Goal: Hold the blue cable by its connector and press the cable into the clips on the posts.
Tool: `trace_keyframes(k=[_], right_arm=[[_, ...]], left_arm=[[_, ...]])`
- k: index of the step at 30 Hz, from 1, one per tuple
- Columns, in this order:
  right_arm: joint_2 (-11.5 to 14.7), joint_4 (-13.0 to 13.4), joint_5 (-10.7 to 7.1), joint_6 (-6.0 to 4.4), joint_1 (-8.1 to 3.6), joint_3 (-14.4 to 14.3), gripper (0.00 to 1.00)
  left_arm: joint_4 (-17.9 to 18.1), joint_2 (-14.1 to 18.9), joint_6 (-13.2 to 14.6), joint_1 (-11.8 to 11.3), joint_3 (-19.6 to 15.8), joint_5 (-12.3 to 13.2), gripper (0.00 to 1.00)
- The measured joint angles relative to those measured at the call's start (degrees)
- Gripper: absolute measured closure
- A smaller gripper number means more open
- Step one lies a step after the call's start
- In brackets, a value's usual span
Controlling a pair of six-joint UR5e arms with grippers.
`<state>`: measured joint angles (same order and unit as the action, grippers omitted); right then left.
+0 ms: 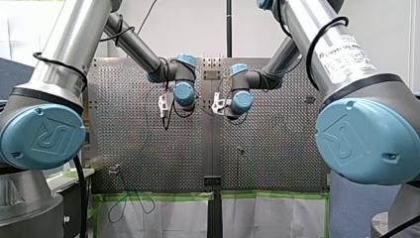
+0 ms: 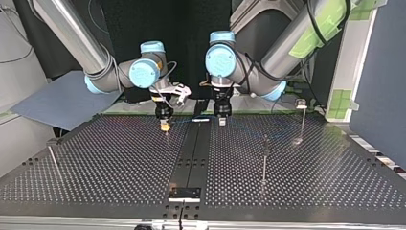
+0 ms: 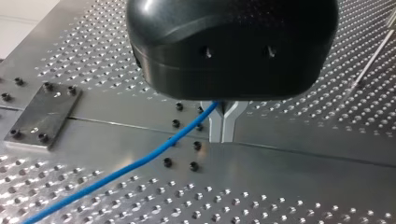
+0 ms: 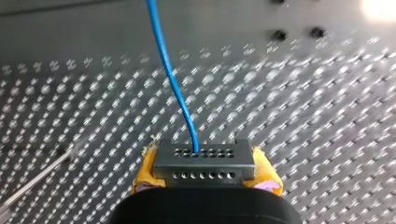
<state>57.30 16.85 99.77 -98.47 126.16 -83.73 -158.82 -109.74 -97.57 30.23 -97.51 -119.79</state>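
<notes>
- Where my right tool [image 4: 206, 175] comes in closest to the right wrist camera, its yellow pads [image 4: 145, 171] pinch a small grey connector [image 4: 204, 161] from both sides. The block's face shows two rows of little round holes.
- A thin, smooth blue cable [image 4: 172, 79] leaves one hole in the upper row and curves away over the perforated metal surface [image 4: 303, 116].
- In the left wrist view the cable rises off the surface from the foreground into the fork of my left tool [image 3: 223, 128]. Its two metal fingers [image 3: 215, 123] are pressed together at the tips, closing the cable in just above them.
- In the top view thin upright posts [image 2: 265, 155] stand in the near and middle ground, well apart from each other.
- Beyond them, at the surface's far end, both tools hang just above the metal, one on either side of its middle strip. The cable shows as a faint blue line strung between them.
</notes>
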Motion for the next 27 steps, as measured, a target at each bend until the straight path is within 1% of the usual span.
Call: trace_keyframes(k=[6,10,13,19,24,27], right_arm=[[0.57,2.21,-0.01,0.02,-1.11,-3.3,1.0],[1.29,3.46,-0.01,0.02,-1.72,-5.42,1.0],[1.86,4.53,-0.05,0.03,-2.25,-7.1,1.0],[2.14,6.52,-0.1,0.12,-3.2,-10.16,1.0],[2.16,9.11,-0.18,0.11,-3.98,-12.86,1.0],[2.16,10.85,-0.3,-0.26,-4.49,-14.61,1.0]], left_arm=[[3.13,-0.67,1.22,0.85,-2.54,-0.12,1.0],[4.9,-2.74,2.39,1.47,-3.0,-0.13,1.0],[6.11,-4.33,2.63,2.06,-3.08,-0.13,1.0],[8.5,-7.1,2.11,3.63,-3.09,-0.13,1.0],[9.57,-7.58,1.25,4.69,-3.1,-0.33,1.0],[10.29,-8.08,1.01,5.36,-3.1,-0.38,1.0]])
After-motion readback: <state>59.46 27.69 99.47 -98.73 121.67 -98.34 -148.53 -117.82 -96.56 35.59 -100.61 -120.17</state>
